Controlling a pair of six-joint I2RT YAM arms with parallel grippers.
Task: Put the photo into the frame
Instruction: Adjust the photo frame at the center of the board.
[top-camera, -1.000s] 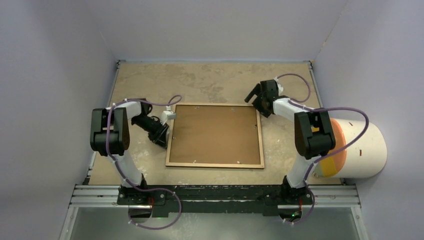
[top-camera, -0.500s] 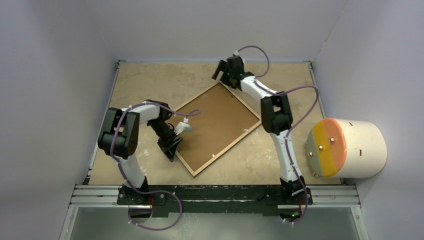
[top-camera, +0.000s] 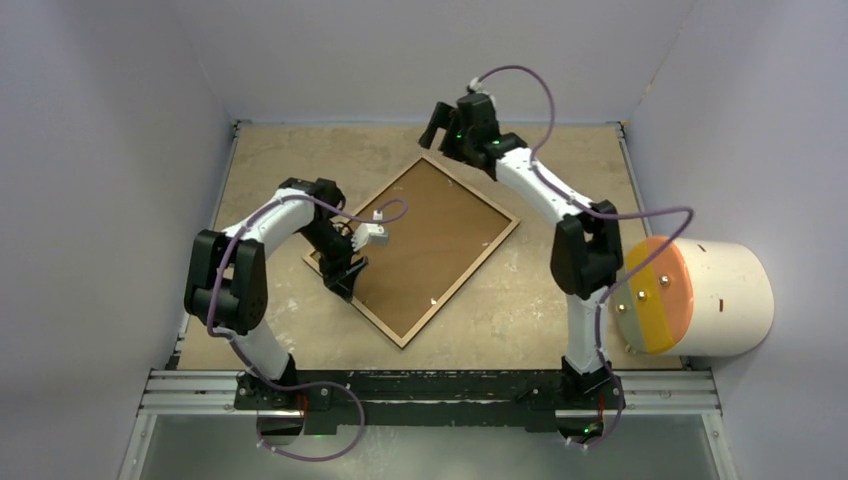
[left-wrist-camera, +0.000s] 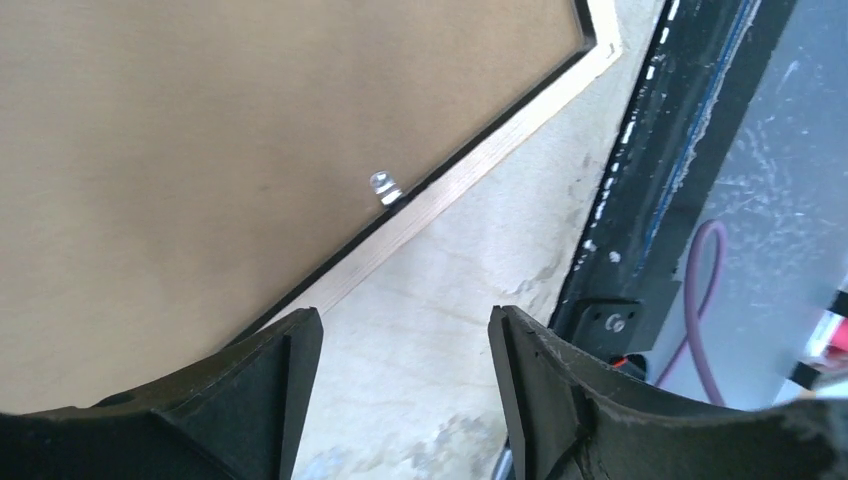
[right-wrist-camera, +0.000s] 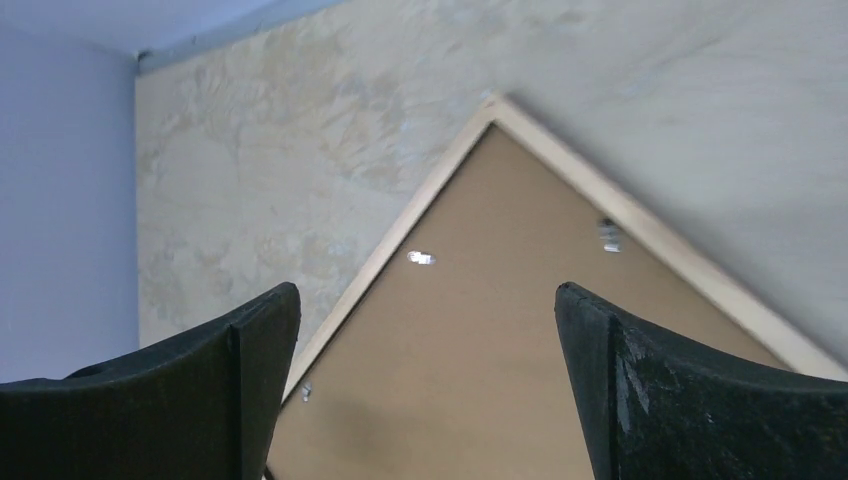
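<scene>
The frame (top-camera: 462, 284) lies back up and turned diagonal on the table, its light wood rim around a brown backing board (top-camera: 420, 235). The photo is hidden or out of view. My left gripper (top-camera: 347, 280) is at the frame's lower left edge. In the left wrist view it (left-wrist-camera: 403, 330) is open over bare table, just beside the rim (left-wrist-camera: 440, 195), holding nothing. My right gripper (top-camera: 438, 125) hovers by the far corner. In the right wrist view it (right-wrist-camera: 428, 300) stands wide open above the backing board (right-wrist-camera: 480, 350), near that corner (right-wrist-camera: 495, 105).
A white cylinder with an orange and yellow end (top-camera: 700, 297) lies at the right. A black rail (top-camera: 430, 385) runs along the near edge, close to my left gripper (left-wrist-camera: 650, 200). Small metal tabs (right-wrist-camera: 421, 258) hold the backing board. Lilac walls enclose three sides.
The frame has turned from square to diagonal and shifted a little left and away. My left gripper has opened. My right arm has reached over to the frame's far corner.
</scene>
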